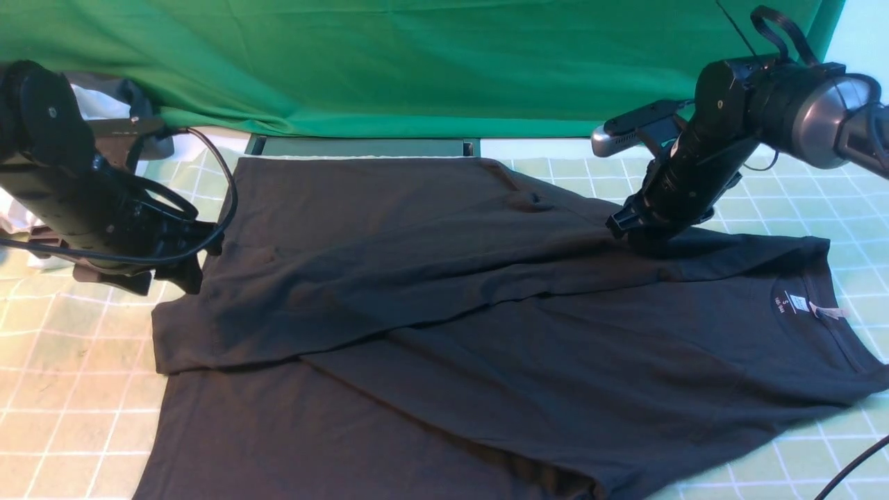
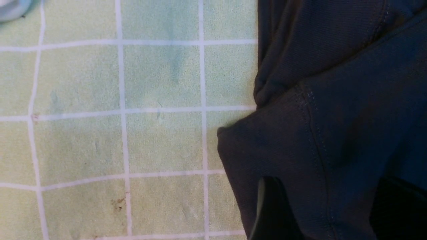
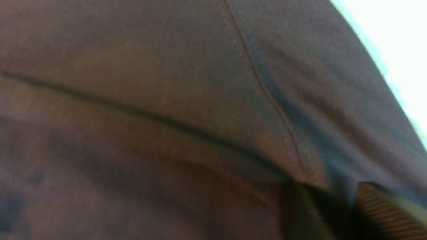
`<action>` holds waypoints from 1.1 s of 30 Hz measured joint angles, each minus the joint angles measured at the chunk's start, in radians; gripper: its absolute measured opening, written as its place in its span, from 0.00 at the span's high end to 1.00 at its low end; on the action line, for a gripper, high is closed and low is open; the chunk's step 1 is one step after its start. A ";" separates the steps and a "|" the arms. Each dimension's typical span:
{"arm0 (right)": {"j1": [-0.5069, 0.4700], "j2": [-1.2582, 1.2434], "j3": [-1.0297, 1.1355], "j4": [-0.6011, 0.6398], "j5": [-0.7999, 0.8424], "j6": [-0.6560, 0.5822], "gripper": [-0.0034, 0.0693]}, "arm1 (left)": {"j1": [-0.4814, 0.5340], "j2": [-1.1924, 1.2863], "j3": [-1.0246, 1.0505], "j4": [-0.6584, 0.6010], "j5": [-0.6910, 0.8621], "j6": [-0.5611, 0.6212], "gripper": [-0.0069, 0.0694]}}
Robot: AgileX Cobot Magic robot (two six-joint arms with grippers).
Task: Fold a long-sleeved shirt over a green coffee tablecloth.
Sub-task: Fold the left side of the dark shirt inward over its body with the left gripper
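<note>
The black long-sleeved shirt [image 1: 486,333] lies spread on the pale green coffee tablecloth [image 1: 69,361], its neck and white label [image 1: 797,303] to the right. A folded-over layer covers its far half. My left gripper [image 1: 191,274] hovers at the shirt's left edge. In the left wrist view its fingers [image 2: 270,210] stand wide apart over a hemmed corner of the shirt [image 2: 333,100] beside gridded cloth [image 2: 160,140]; the left gripper [image 2: 330,206] is open. My right gripper [image 1: 635,232] rests on the folded layer near the shoulder. The right wrist view shows the right gripper [image 3: 337,203] parted against the shirt [image 3: 166,100].
A plain deep-green backdrop [image 1: 417,62] hangs behind the table. A dark flat slot [image 1: 361,146] sits at the shirt's far edge. A pale bundle of cloth [image 1: 104,104] lies behind the left arm. A black cable [image 1: 854,472] crosses the near right corner.
</note>
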 joint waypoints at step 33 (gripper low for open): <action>-0.077 0.024 -0.131 -0.101 -0.168 -0.043 0.38 | 0.000 0.000 0.000 -0.049 0.020 0.008 0.46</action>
